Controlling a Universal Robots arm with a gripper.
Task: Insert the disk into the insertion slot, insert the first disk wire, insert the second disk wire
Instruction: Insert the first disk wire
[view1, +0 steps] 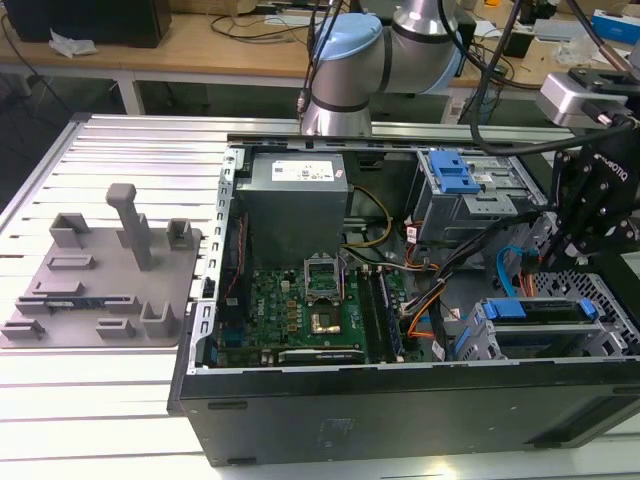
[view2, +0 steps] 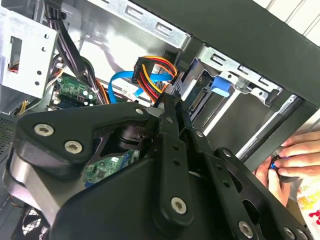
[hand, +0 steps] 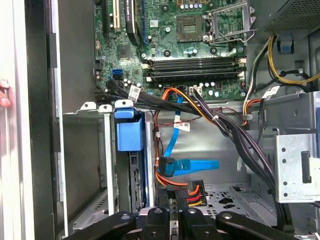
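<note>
Seated in the low grey sheet-metal insertion slot (view1: 478, 340), the blue-framed silver-grey disk (hand: 130, 135) seemingly awaits wiring, so the black gripper (hand: 172, 206), clenched narrow, hovers at the black red-and-yellow-wired plug (hand: 195, 192) beside it.

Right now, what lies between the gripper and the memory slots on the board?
First wrist view: a blue flat cable and black and orange wires cross between the gripper and the memory slots.

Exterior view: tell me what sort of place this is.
Probably a robotics lab or workshop: an open computer case sits on a slotted metal table beside a grey fixture plate, a robot arm reaches over it, and cable-strewn wooden benches stand behind.
</note>
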